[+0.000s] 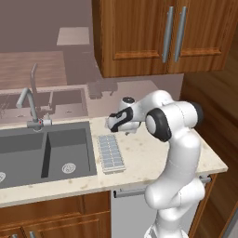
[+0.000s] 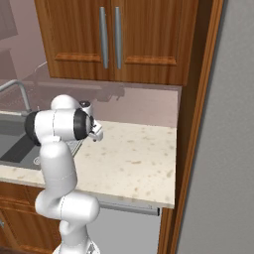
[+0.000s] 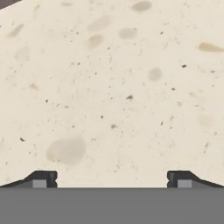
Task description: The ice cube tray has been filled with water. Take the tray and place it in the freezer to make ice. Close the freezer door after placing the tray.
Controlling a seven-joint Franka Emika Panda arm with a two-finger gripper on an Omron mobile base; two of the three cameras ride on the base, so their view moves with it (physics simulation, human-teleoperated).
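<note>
Tray untouched: the ice cube tray lies flat on the table, just beside the right-hand rim of the dark double sink, its long side running toward the front edge. Gripper hangs above bare speckled table surface farther back and to the right of the tray, fingertips standing wide apart with nothing between them; the hand view looks straight down on stone, no tray under it. From the left base view the hand sits near the back half of the table, clear of the tray and not touching it. Faucet stands behind the sink; wooden wall cupboards hang above. A tall grey panel rises past the right end of the table in the right base view; likely the fridge side, though I cannot tell door from wall. Judgement: task at its very start. Nothing is done yet — tray to be reached and grasped, carried to the freezer, set inside, door shut. Whether the freezer door is open cannot be told from here.
</note>
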